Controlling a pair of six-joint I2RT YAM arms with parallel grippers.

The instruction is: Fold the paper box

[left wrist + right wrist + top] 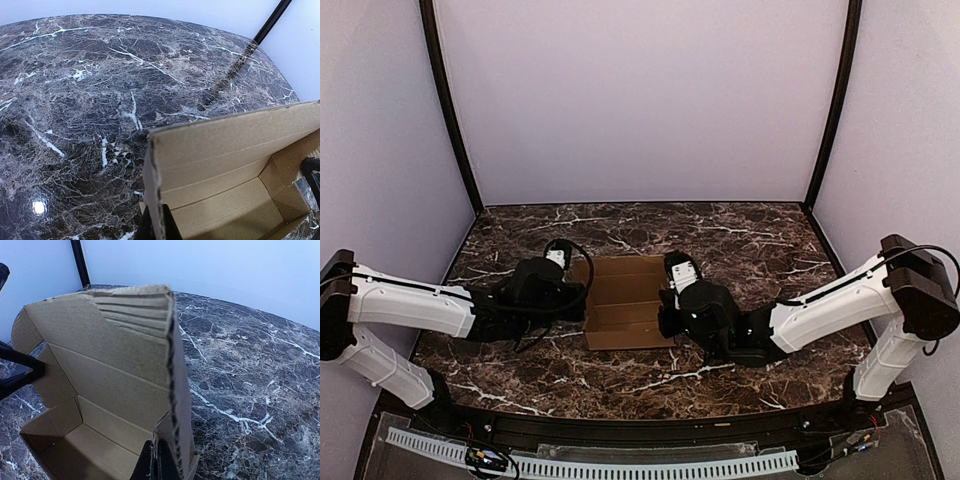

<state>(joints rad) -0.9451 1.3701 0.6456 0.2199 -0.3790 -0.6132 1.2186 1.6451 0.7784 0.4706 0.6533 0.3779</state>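
The paper box [625, 300] sits at the middle of the worktop [740, 240], a little closer to the near edge than to the far one. It is a brown cardboard tray, open at the top, with its side walls raised and crease lines running across its inner faces.

The left fingers [142, 231] are pressed together on the box's left wall, with the raw corrugated edge pinched between them. The right fingers [144, 467] are closed the same way on the right wall, gripping it from the side. Both arms lie low over the worktop, reaching in from the left and right edges, so the box is held between the two wrists.

A black cable [582, 262] loops off the left wrist and arches over the box's far-left corner. In the left wrist view the tall far wall of the box blocks part of the worktop behind it, and a dark part of the right arm [312, 177] shows past the box's opposite end. In the right wrist view the gripped wall fills the middle, with black parts of the left arm [20, 372] visible beyond it.

Pale walls [640, 100] enclose the worktop on three sides, with black posts [450, 110] at the far corners. A white slotted strip [620, 465] runs along the near edge below the arm bases.
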